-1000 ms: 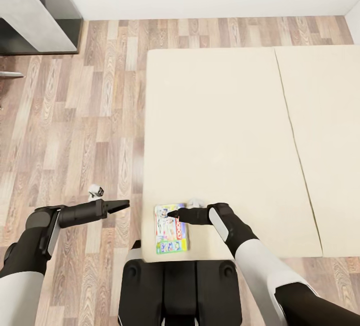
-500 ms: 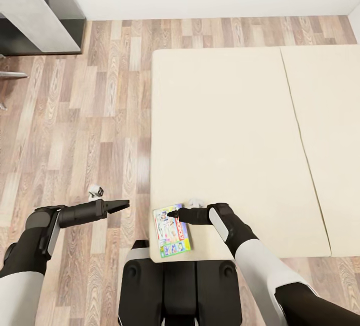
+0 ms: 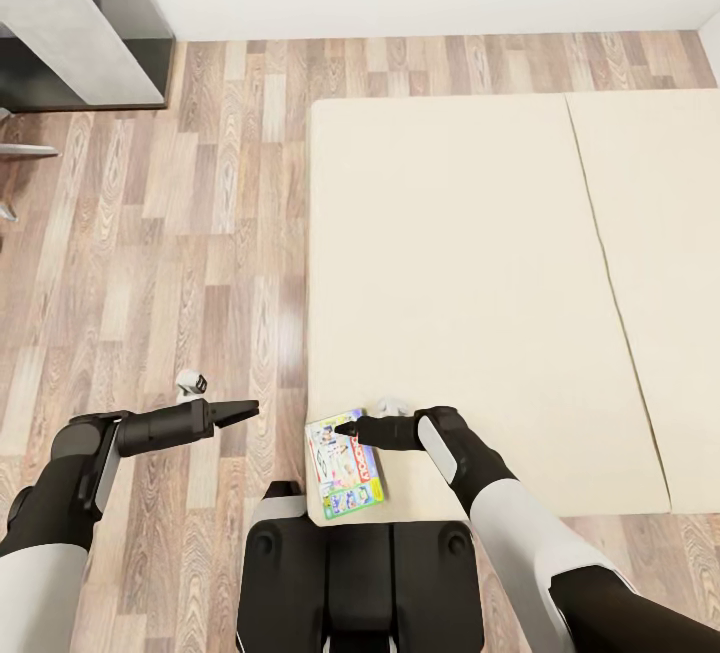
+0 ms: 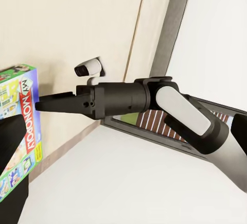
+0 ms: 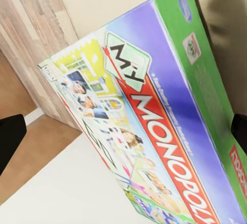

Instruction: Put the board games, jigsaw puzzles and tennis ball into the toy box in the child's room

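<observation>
One board game (image 3: pixel 346 464), a white-green box with red Monopoly lettering (image 5: pixel 149 116), lies flat on the near left corner of the bed (image 3: pixel 460 263). My right gripper (image 3: pixel 340 427) hovers just over the box's far end, pointing left, open and holding nothing. It is also seen from the side in the left wrist view (image 4: pixel 39 103), beside the box (image 4: pixel 21 126). My left gripper (image 3: pixel 254 409) is open over the floor, left of the bed corner. The toy box, jigsaw puzzles and tennis ball are out of view.
A tall cabinet (image 3: pixel 60 23), pale grey with dark faces, stands at the far left against the white wall. Wood-plank floor (image 3: pixel 180 233) runs between it and the bed. A thin metal leg (image 3: pixel 22 149) pokes in at the left edge. My base (image 3: pixel 360 573) touches the bed's near edge.
The whole picture has shifted: the bed and the box slide slightly right and turn, so the camera moved. Both arms keep the same pose, and the box stays on the bed.
</observation>
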